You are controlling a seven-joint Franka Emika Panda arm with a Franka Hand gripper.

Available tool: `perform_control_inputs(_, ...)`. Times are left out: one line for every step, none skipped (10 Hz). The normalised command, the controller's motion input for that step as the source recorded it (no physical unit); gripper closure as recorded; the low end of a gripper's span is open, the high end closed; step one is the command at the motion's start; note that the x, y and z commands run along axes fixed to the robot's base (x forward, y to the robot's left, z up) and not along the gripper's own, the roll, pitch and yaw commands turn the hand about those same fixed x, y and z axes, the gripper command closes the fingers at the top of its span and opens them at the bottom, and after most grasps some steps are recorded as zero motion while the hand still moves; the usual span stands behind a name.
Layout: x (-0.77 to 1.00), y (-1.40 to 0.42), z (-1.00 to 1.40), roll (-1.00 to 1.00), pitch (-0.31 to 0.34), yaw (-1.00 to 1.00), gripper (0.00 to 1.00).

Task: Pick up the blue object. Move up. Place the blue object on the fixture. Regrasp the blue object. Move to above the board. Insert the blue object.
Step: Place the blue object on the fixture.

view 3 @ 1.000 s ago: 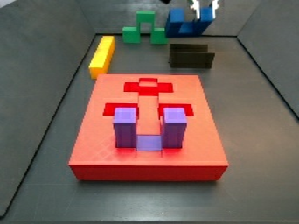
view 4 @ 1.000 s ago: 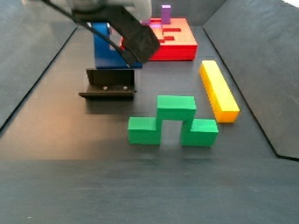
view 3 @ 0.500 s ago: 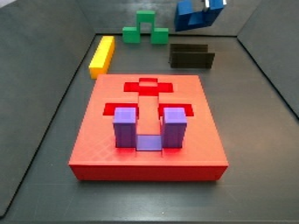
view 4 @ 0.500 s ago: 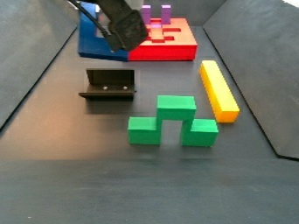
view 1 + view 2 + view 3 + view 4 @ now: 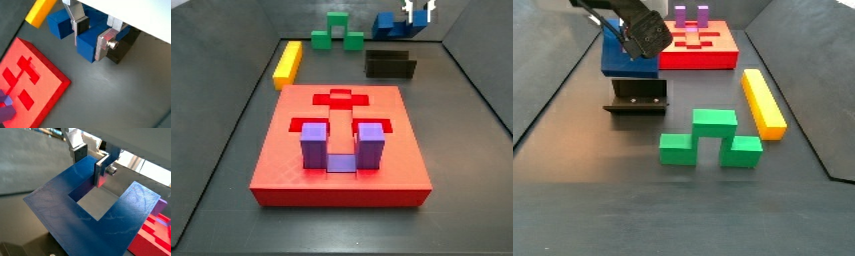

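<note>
On the dark floor, the board (image 5: 338, 145) is the biggest thing: a red rectangular slab with cut-out recesses in its top. It also shows in a side view (image 5: 700, 45) and as a corner in both wrist views (image 5: 30, 85) (image 5: 150, 235). A purple U-shaped block (image 5: 342, 146) sits upright in one of its recesses, legs up. Beside the board lies a long yellow bar (image 5: 287, 63), well apart from the fixture; in a side view (image 5: 763, 100) it lies just beside a green block (image 5: 711, 138). The fixture (image 5: 637, 98), a dark bracket with raised side walls, stands on the floor between the board and the green block, and in a side view (image 5: 389, 65) it sits beyond the board's far edge.

Above the fixture and clear of it hangs the blue object (image 5: 624, 55), also seen high at the back in a side view (image 5: 388, 22). The gripper (image 5: 91, 159) pinches it: both wrist views show the silver plates pressed against one part of the block (image 5: 87, 42), one finger (image 5: 105, 44) outside and the other in the gap between its legs.
</note>
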Motion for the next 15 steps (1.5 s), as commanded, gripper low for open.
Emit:
perform_control_inputs(0.57,0.00,-0.39,-0.22,0.311,-0.18,1.00)
perform_control_inputs(0.74,0.06,-0.41,-0.12,0.169,-0.12,1.00)
perform_control_inputs(0.57,0.12,-0.37,0.00,0.254,-0.19,1.00)
perform_control_inputs(0.41,0.18,-0.29,0.00,0.223,-0.21,1.00)
perform_control_inputs(0.24,0.23,-0.21,-0.07,0.086,-0.21,1.00)
perform_control_inputs(0.24,0.21,-0.27,-0.07,0.051,-0.21,1.00)
perform_control_inputs(0.18,0.13,-0.20,-0.12,0.031,-0.17,1.00)
perform_control_inputs(0.00,0.00,-0.17,-0.13,0.000,-0.08,1.00)
perform_control_inputs(0.00,-0.10,-0.05,-0.15,0.057,0.00,1.00)
perform_control_inputs(0.00,-0.14,0.00,-0.08,0.063,0.00,1.00)
perform_control_inputs(0.00,-0.07,-0.01,0.00,0.000,0.00,1.00)
perform_control_inputs(0.00,0.00,-0.02,0.00,0.000,0.00,1.00)
perform_control_inputs(-0.04,0.00,-0.20,0.00,0.000,0.00,1.00)
perform_control_inputs(-0.04,0.00,-0.27,0.00,0.000,0.00,1.00)
perform_control_inputs(-0.03,0.00,-0.18,-0.03,0.000,0.00,1.00)
